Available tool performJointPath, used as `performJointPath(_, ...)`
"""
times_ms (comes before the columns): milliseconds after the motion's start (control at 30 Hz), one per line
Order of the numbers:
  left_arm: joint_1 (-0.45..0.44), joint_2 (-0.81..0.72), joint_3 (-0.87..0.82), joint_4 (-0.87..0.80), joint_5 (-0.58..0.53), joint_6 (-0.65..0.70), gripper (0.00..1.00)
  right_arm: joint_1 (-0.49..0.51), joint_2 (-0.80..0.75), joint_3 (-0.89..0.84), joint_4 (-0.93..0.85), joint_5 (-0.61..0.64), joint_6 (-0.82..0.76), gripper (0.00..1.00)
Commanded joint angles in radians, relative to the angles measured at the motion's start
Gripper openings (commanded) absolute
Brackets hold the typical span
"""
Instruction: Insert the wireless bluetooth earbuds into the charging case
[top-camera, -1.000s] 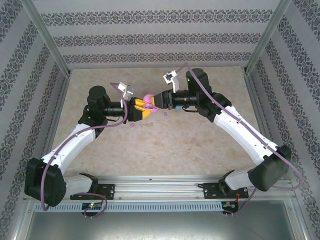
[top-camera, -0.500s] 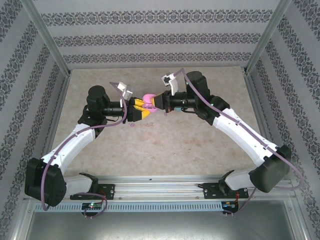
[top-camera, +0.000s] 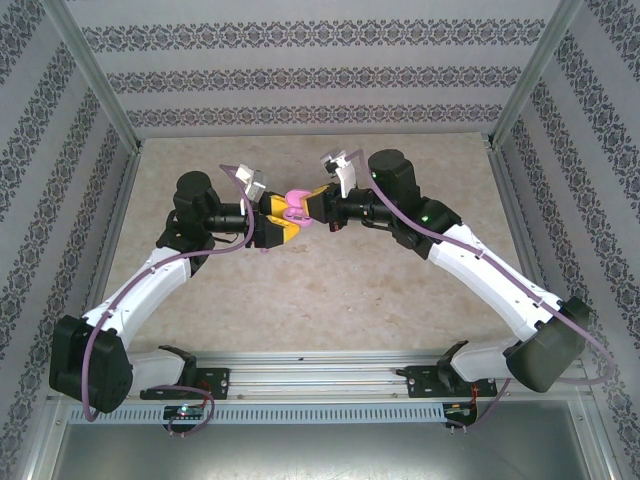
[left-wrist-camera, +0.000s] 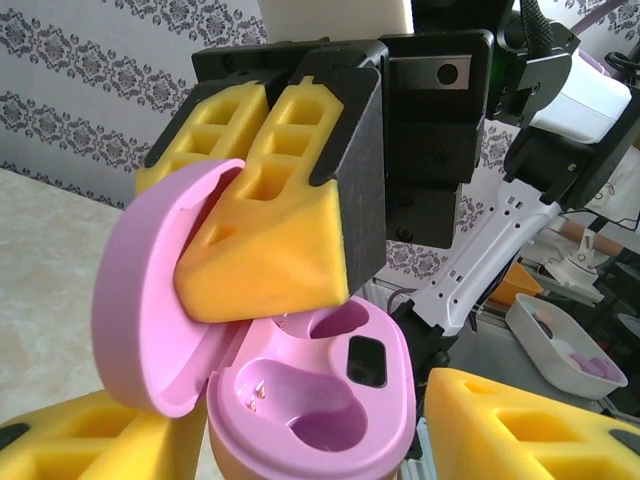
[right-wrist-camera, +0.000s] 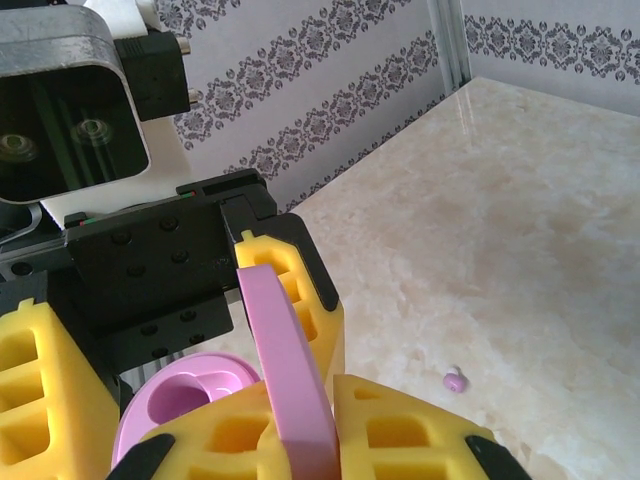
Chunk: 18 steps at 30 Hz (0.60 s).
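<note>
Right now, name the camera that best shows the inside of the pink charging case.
Left wrist. It looks straight into the open pink charging case: both wells show, empty. Right wrist shows its lid edge-on in the right claw, plus part of one well. Top external shows it as a small pink spot.

pink charging case (left-wrist-camera: 300, 400) open, up off the table (right-wrist-camera: 540, 250); one pink-purple earbud (right-wrist-camera: 455, 380) loose on the table.
egg-shaped case, lid (left-wrist-camera: 140, 300) hinged back and tilted up, both wells in its base empty; tiny earbud lies apart from the case.
</note>
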Motion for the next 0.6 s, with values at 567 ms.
performJointPath(567, -0.007, -0.017, -0.006, 0.087, 0.018, 0.012, 0.33, 0.025, 0.039, 0.049, -0.074, -0.113, -0.039, 0.12)
